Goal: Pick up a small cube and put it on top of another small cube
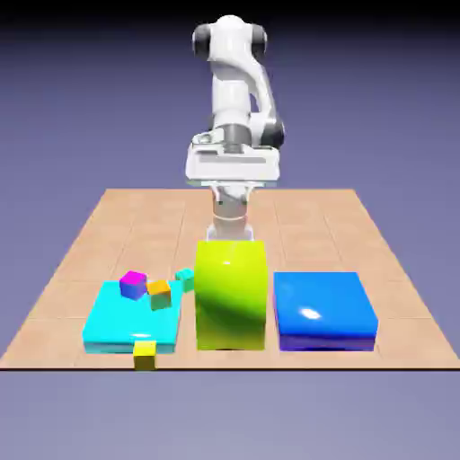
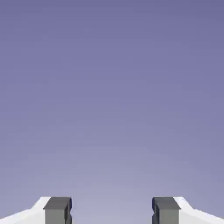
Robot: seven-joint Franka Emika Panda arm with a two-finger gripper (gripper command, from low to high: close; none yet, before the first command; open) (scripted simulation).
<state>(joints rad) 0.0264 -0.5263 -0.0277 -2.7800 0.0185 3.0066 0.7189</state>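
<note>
The tiny yellow cube (image 1: 145, 354) sits at the table's near edge, just in front of a flat cyan slab (image 1: 108, 331). On that slab rests the orange-topped cube (image 1: 159, 293) with greenish sides. My gripper (image 1: 232, 167) hangs high above the table's far middle, well behind both cubes. In the hand view the gripper (image 2: 111, 212) is open; its grey fingertips (image 2: 57, 211) stand wide apart with only plain backdrop between them. Neither cube shows in the hand view.
A magenta-topped cube (image 1: 133, 284) stands on the slab beside the orange-topped one. A small teal cube (image 1: 185, 278) lies by the slab's far corner. A tall lime block (image 1: 231, 296) stands mid-table below my arm, with a flat blue block (image 1: 323, 310) on its right.
</note>
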